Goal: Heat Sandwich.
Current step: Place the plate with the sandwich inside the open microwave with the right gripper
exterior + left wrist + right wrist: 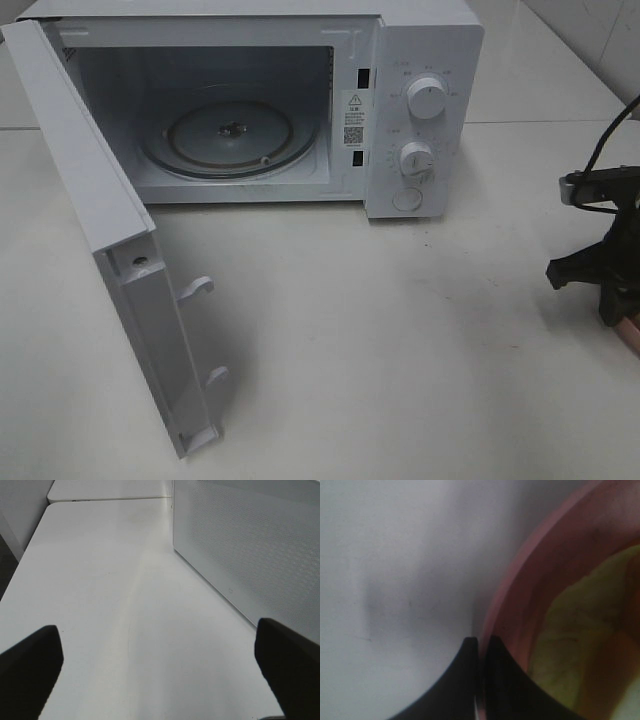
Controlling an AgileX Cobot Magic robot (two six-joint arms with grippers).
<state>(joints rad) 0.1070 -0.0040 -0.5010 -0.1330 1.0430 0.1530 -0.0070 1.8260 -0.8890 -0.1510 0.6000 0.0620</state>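
The white microwave (420, 110) stands at the back with its door (110, 250) swung wide open to the left and its glass turntable (230, 135) bare. The sandwich (585, 630), pale yellow with orange-brown, lies on the round pink plate (520, 595) in the right wrist view. My right gripper (481, 640) is shut on the plate's rim; it sits at the table's right edge (600, 280), where a sliver of the plate (632, 335) shows. My left gripper (157, 627) is open and empty above the table, beside the door's outer face (250, 545).
The open door juts far toward the front left of the white table (400, 350). The microwave's two knobs (428, 98) and its button are on the right panel. A black cable (610, 130) runs up from the right arm.
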